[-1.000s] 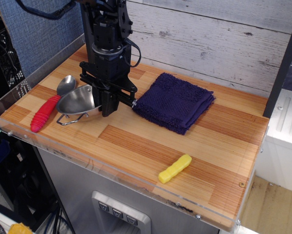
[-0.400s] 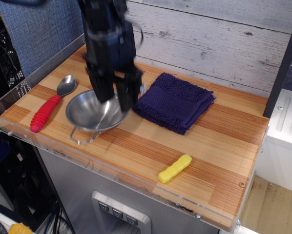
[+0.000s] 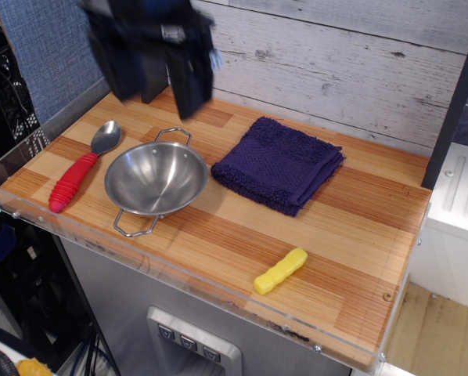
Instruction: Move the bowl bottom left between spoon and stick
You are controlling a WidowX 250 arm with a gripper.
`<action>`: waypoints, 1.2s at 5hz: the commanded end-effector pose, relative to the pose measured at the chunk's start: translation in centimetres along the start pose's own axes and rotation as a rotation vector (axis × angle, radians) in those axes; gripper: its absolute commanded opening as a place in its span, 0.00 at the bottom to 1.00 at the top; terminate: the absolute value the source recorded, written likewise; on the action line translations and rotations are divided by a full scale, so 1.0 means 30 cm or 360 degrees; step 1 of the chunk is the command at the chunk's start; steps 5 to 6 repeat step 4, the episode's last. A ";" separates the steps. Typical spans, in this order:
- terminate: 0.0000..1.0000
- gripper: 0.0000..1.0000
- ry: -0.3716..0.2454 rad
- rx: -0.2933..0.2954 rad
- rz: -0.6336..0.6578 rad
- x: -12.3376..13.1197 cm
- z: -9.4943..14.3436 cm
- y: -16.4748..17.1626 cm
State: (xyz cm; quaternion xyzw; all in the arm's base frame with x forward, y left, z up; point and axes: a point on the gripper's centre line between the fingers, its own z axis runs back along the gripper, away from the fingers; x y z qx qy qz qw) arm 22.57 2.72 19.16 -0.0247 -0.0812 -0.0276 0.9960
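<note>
Gripper [image 3: 165, 82]: blurred, raised above the table's back left; fingers apart, holding nothing.
Bowl [image 3: 156, 179]: upright on the wooden table [image 3: 242, 235], just right of the spoon [image 3: 81, 167].
Cloth [image 3: 279, 164]: dark blue, beside the bowl's right.
Stick [image 3: 281, 270]: front, well apart from the bowl.

Single view, mounted high off the front right corner of the bench [image 3: 218, 227], looking down and diagonally toward its back left corner. Moderate distance: all four edges fall in frame, plus the plank back wall [image 3: 336, 55] and the cabinet front [image 3: 195, 337] beneath. No second view to compare.
</note>
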 end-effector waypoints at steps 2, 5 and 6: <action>0.00 1.00 0.0046 0.0089 0.0045 -0.028 0.151 -0.042; 1.00 1.00 0.0046 0.0089 0.0045 -0.028 0.151 -0.042; 1.00 1.00 0.0046 0.0089 0.0045 -0.028 0.151 -0.042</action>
